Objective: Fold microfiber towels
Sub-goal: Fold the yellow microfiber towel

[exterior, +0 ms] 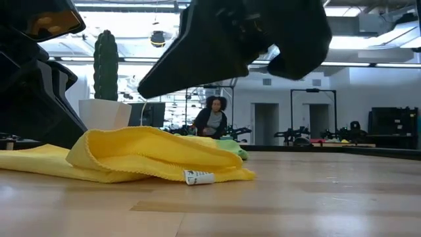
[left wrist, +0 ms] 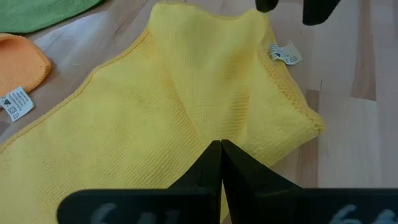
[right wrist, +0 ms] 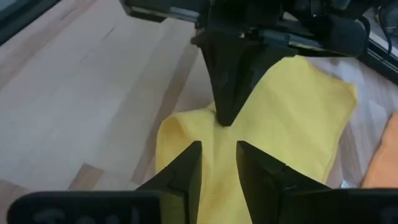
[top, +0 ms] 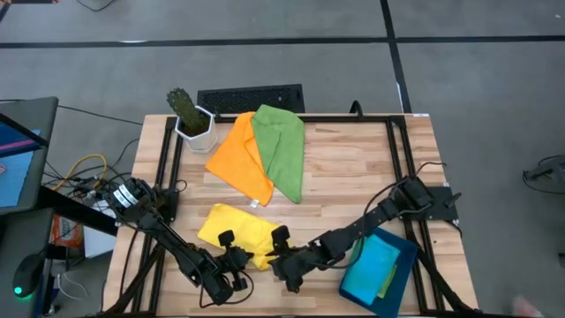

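At the left of the bench (top: 353, 159) my left gripper (top: 237, 261) presses down on the near edge of the yellow towel (top: 234, 227), its fingers pinched fully together with the tips on the cloth; I cannot tell whether any fabric is caught between them. The towel lies on the wood half doubled, one flap rolled over itself, its label (exterior: 198, 177) sticking out at the front fold. Just to the right, my right gripper (right wrist: 217, 163) hovers at the same edge, fingers part open with nothing between them, facing the left one. Farther back lie the orange towel (top: 240, 157) and a green towel (top: 282, 146), overlapping, unfolded. At far right the blue towel (top: 371, 263) sits in the dark blue tray (top: 403, 274).

I judge I am mid-fold on the yellow one. Next I need the right gripper to close on the loose edge while the left pins, then carry it across squarely.
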`<control>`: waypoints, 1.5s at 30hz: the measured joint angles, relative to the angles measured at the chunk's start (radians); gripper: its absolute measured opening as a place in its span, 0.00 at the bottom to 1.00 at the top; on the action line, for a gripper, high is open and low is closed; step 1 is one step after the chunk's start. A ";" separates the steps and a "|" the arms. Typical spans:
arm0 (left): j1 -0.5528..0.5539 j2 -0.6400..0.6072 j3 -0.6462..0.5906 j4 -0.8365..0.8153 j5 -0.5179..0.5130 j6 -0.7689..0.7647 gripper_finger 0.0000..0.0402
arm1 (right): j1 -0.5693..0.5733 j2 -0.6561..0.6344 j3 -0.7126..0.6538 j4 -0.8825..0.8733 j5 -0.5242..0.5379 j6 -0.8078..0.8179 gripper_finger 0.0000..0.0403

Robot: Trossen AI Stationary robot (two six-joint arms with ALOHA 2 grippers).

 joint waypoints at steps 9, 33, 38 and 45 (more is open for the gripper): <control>-0.002 -0.027 0.019 0.006 -0.018 0.058 0.00 | 0.005 0.061 0.002 0.080 -0.008 -0.051 0.31; -0.002 -0.027 0.027 0.001 -0.030 0.070 0.00 | 0.006 0.080 0.001 0.102 -0.006 0.009 0.25; -0.002 -0.027 0.028 0.001 -0.038 0.070 0.00 | 0.004 0.080 0.001 0.109 -0.047 0.016 0.24; -0.001 -0.027 0.028 0.005 -0.059 0.070 0.00 | 0.004 0.080 0.001 0.110 -0.049 0.034 0.24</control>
